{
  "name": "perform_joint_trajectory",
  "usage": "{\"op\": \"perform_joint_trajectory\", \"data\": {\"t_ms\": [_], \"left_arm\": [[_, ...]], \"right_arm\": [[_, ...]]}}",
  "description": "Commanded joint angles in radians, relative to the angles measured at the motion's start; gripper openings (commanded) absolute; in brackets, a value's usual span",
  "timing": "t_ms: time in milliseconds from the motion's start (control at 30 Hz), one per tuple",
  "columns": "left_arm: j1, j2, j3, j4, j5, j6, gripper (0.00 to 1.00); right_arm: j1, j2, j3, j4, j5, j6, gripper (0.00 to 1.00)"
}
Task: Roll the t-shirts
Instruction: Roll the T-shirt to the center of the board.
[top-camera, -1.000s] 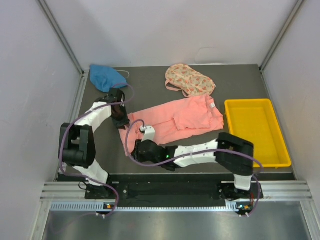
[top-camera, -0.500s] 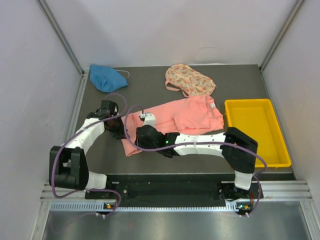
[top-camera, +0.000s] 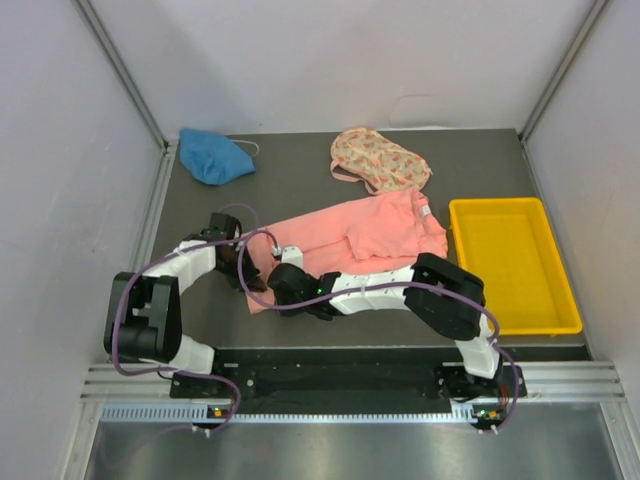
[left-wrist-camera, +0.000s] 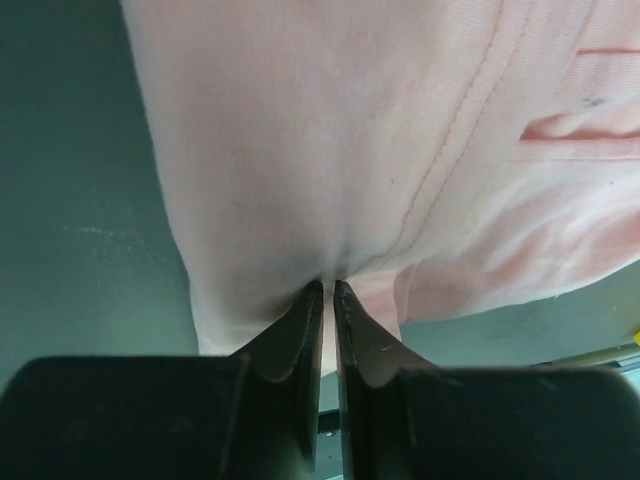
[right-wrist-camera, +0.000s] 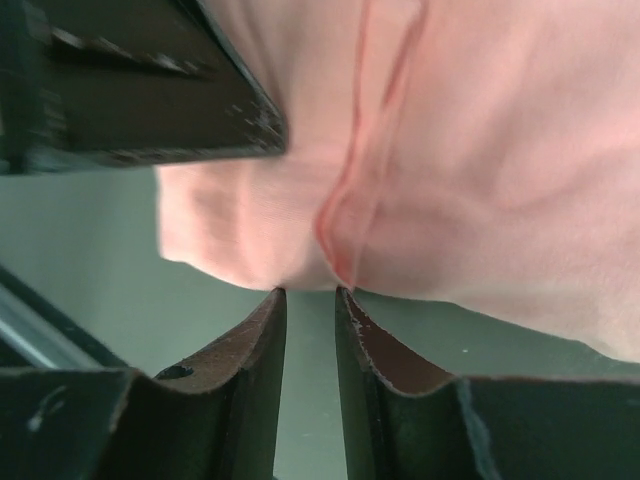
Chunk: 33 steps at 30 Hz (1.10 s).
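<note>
Overhead view: even, diffuse light, only soft shadows under the arms (top-camera: 190, 262). Left wrist view sharp on pink t-shirt (left-wrist-camera: 330, 130) stitching, dark at the bottom. Right wrist view softer; right gripper (right-wrist-camera: 307, 291) silhouetted, blurred close up.

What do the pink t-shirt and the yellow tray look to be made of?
Pink t-shirt: soft matte knit cloth, probably cotton jersey; stitched seams and puckers show. Yellow tray: likely rigid moulded plastic, smooth, uniformly coloured, with a raised rim.

Your top camera looks down on the shirt (top-camera: 385, 235) from high up; both wrist cameras sit close at its near-left edge, shared by all
</note>
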Motion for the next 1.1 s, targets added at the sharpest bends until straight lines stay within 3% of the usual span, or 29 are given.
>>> {"op": "perform_joint_trajectory", "data": {"t_ms": [0, 267, 533, 900, 1067], "left_arm": [[0.005, 0.001, -0.008, 0.036, 0.018, 0.003, 0.15], [0.140, -0.041, 0.144, -0.041, 0.105, 0.051, 0.21], [0.179, 0.134, 0.235, 0.062, 0.199, 0.031, 0.20], [0.180, 0.306, 0.239, 0.149, 0.124, -0.004, 0.17], [0.183, 0.269, 0.241, 0.126, 0.115, 0.008, 0.18]], "right_arm": [[-0.005, 0.005, -0.006, -0.022, 0.004, 0.016, 0.25], [-0.007, -0.097, -0.029, -0.074, 0.001, 0.012, 0.23], [-0.008, -0.183, 0.033, -0.166, 0.035, -0.025, 0.26], [-0.019, 0.033, 0.287, -0.186, -0.043, -0.090, 0.27], [-0.019, 0.117, 0.225, -0.148, -0.082, -0.064, 0.25]]}}
